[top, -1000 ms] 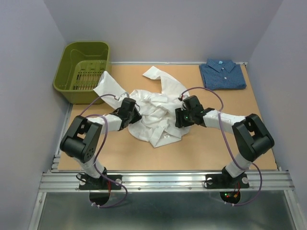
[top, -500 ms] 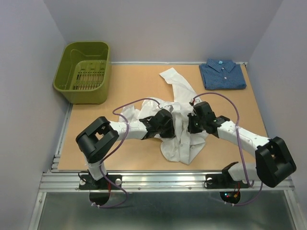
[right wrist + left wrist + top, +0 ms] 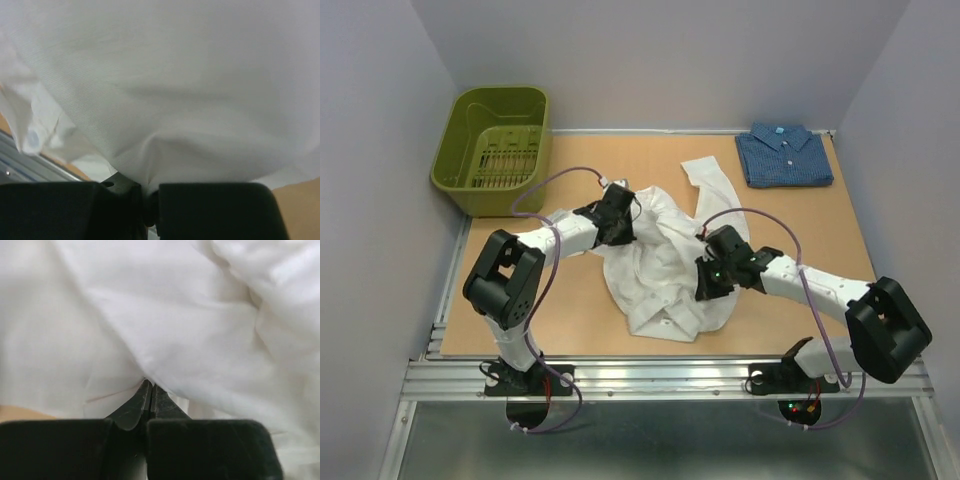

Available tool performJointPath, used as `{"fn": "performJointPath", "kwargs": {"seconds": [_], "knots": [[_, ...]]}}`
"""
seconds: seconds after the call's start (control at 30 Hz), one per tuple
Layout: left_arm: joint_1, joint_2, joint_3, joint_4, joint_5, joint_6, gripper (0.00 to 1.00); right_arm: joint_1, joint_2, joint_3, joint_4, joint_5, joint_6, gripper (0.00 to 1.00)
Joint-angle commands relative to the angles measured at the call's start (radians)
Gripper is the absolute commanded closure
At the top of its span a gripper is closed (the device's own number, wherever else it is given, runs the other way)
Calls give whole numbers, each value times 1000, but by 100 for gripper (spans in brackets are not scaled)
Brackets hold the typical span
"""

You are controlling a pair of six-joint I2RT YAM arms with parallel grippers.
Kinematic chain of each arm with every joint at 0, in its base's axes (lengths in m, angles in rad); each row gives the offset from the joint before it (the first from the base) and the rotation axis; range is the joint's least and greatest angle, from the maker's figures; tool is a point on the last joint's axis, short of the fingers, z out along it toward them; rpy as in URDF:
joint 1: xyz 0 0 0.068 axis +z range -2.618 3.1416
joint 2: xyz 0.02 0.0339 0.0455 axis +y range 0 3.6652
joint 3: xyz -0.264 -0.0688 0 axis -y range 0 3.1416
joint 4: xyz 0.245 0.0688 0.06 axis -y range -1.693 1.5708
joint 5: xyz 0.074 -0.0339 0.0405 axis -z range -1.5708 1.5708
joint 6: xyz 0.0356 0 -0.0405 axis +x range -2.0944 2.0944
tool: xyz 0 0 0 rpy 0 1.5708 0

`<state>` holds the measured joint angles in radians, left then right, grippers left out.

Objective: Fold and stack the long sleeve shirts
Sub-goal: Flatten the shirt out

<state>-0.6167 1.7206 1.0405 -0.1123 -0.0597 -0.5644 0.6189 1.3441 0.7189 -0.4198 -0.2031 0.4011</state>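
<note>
— How far along are you?

— Roughly halfway, I'd judge. The dark blue shirt [image 3: 783, 155] lies folded flat at the far right corner of the worktop [image 3: 570, 320], collar showing. The white shirt [image 3: 660, 260] is a crumpled heap around the middle of the worktop, one sleeve trailing toward the far edge.

— And your grippers?

— Both are pinched tight on white cloth. My left gripper [image 3: 150, 389] has a fold at the heap's far left side, jaws closed to a sliver. My right gripper [image 3: 702, 288] is clamped on the heap's right side, cloth draped over it.

— What's left?

— Spreading the white shirt flat, folding in sleeves and body, then stacking it with the blue one. None of that is done yet
</note>
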Motion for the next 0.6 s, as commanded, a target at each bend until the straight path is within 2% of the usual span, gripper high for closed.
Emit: {"fn": "performJointPath", "kwargs": {"seconds": [0.0, 0.07, 0.13, 0.2, 0.23, 0.27, 0.3, 0.37, 0.43, 0.47, 0.5, 0.57], "knots": [[43, 65, 254, -30, -127, 239, 95, 148, 44, 56, -24, -58, 87, 99], [48, 121, 352, -21, -115, 334, 94, 200, 81, 106, -5, -42, 105, 94], [54, 207, 492, -20, -98, 362, 92, 240, 138, 174, 50, -41, 125, 84], [60, 246, 582, -30, -100, 377, 86, 251, 164, 229, 84, -30, 137, 72], [63, 238, 592, -30, -124, 374, 82, 251, 158, 243, 84, 29, 137, 67], [67, 223, 587, -27, -135, 370, 73, 249, 147, 254, 81, 68, 142, 59], [75, 165, 548, -14, -146, 351, 67, 246, 124, 254, 78, 108, 142, 56], [80, 79, 474, 11, -192, 333, 46, 229, 51, 235, 72, 198, 134, 50], [80, -62, 353, 42, -224, 292, 33, 161, 9, 193, 58, 234, 127, 46], [80, -150, 283, 30, -247, 244, 20, 103, -34, 179, 50, 228, 119, 42], [80, -151, 282, 17, -249, 244, 18, 75, -51, 168, 46, 225, 113, 41], [80, -325, 125, -4, -217, 154, 13, 6, -104, 142, 26, 235, 99, 35]]}}
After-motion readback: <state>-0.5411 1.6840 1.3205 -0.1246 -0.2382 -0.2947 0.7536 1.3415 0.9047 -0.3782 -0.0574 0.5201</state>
